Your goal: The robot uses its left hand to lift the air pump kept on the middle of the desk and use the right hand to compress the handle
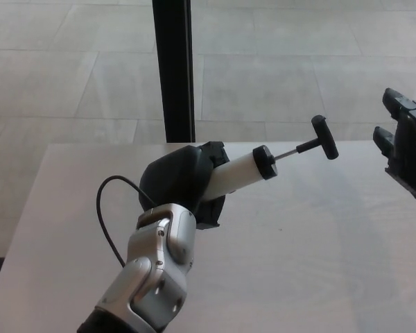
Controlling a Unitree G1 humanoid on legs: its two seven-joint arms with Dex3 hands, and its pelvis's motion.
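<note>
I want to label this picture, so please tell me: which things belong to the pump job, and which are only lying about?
For the job:
pump, held tilted by left hand
handle
right hand, open, apart from handle

Not for the job:
cable
desk
post

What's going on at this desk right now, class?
The robot's left hand holds a white air pump tilted above the pale desk, with its rod drawn out and the black T-handle pointing to the robot's right. The right hand waits open near the handle without touching it, so no compression has begun.
</note>
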